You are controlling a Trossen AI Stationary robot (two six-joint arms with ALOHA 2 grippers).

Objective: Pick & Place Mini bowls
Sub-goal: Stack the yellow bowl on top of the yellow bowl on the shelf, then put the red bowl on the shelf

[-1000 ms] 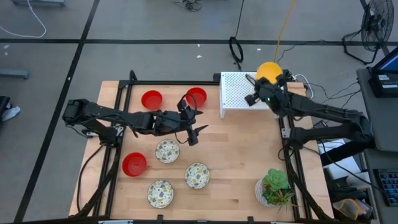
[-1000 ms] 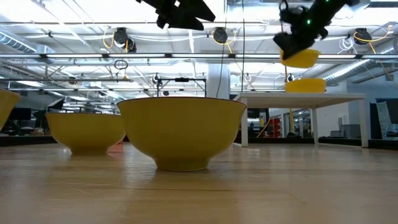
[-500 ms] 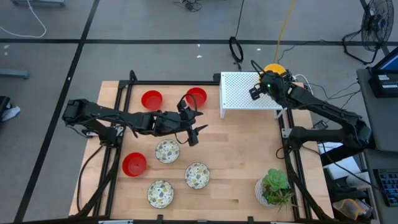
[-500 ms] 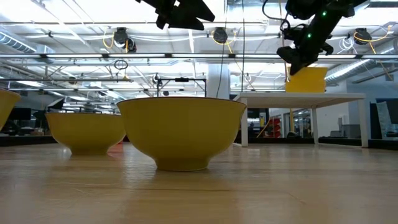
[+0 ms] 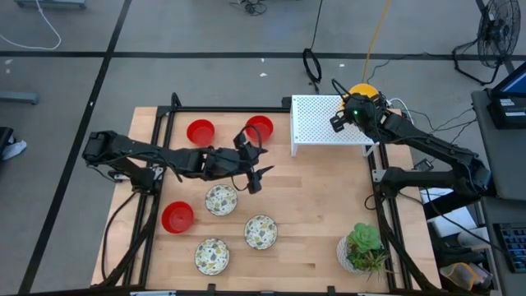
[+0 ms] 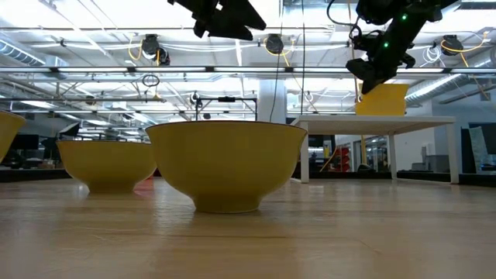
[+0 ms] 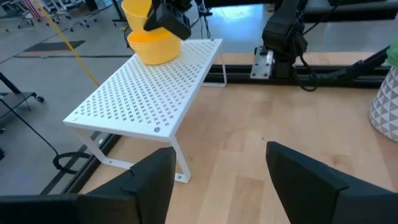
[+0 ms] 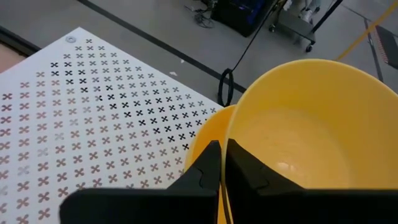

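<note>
High: right pincer [image 5: 352, 107] clamps small round yellow plastic bowl [image 5: 359, 90] at far corner of white perforated metal rack [image 5: 316, 123]; left pincer [image 5: 256, 171] spread, empty, over wooden bench [image 5: 320, 197] beside rack.
Right wrist: held bowl's rim pinched, nested above second yellow bowl [image 8: 202, 146] on rack.

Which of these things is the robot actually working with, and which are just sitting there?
Job: yellow bowls, the upper one pinched by the right gripper; red bowls; speckled bowls.
Just there: white rack, potted plant, empty left gripper.
</note>
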